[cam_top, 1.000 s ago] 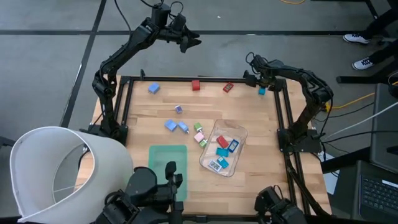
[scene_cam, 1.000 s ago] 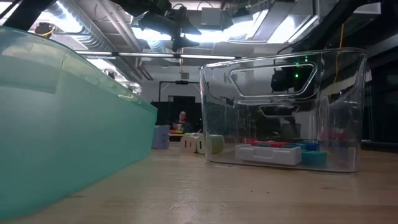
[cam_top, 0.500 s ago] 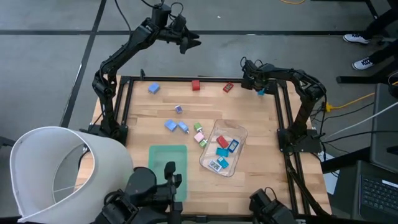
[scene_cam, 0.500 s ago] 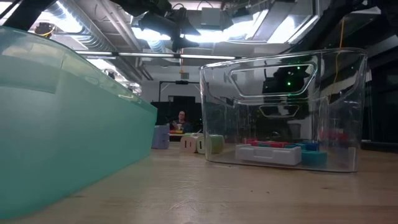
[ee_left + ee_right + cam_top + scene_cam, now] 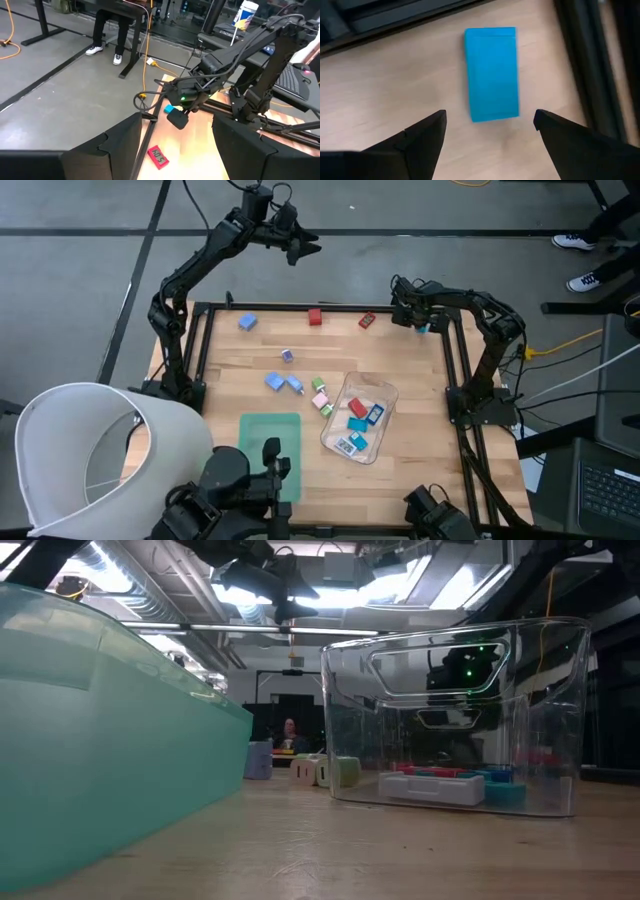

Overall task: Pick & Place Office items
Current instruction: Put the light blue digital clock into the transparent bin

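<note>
Directly above blue piece point(image 5: 491, 74), open right end effector point(image 5: 490, 131)

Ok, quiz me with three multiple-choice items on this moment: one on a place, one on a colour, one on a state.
1. Where is the right gripper?
A. over the tray
B. at the table's far right corner
C. over the green mat

2. What colour is the block below it?
A. red
B. pink
C. blue

3. How are its fingers?
A. open
B. shut on the block
C. shut empty

Answers:
1 B, the high view shows it by the frame corner.
2 C, the right wrist view shows blue.
3 A, the fingers stand apart, the block untouched.
</note>
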Controlling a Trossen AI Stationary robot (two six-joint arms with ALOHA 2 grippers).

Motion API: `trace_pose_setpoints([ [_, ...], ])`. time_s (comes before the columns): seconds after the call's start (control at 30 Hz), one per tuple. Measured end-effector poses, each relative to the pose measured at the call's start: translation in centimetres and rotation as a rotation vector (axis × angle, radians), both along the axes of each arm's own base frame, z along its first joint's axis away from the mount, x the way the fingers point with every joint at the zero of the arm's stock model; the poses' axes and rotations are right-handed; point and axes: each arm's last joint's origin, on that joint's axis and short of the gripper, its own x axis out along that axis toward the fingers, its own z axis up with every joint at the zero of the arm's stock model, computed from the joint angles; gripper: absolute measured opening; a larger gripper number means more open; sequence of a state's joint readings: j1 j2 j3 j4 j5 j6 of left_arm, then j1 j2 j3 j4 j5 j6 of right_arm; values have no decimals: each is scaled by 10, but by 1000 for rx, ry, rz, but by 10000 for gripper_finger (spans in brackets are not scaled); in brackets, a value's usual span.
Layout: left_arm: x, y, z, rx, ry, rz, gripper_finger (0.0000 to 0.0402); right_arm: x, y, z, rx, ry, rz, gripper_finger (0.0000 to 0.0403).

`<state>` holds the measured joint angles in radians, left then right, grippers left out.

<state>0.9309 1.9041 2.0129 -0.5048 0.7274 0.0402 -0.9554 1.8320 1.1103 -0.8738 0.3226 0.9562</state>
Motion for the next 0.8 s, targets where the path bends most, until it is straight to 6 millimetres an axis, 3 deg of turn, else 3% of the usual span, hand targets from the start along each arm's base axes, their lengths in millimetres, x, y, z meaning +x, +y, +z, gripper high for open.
trace_pose_setpoints([
  [0.4,0,0,0,19,4,-2,239,6,-2,-5,-73,35,-34,312],
  [0.8,0,0,0,29,6,-5,239,17,-1,-18,-62,32,-31,248],
])
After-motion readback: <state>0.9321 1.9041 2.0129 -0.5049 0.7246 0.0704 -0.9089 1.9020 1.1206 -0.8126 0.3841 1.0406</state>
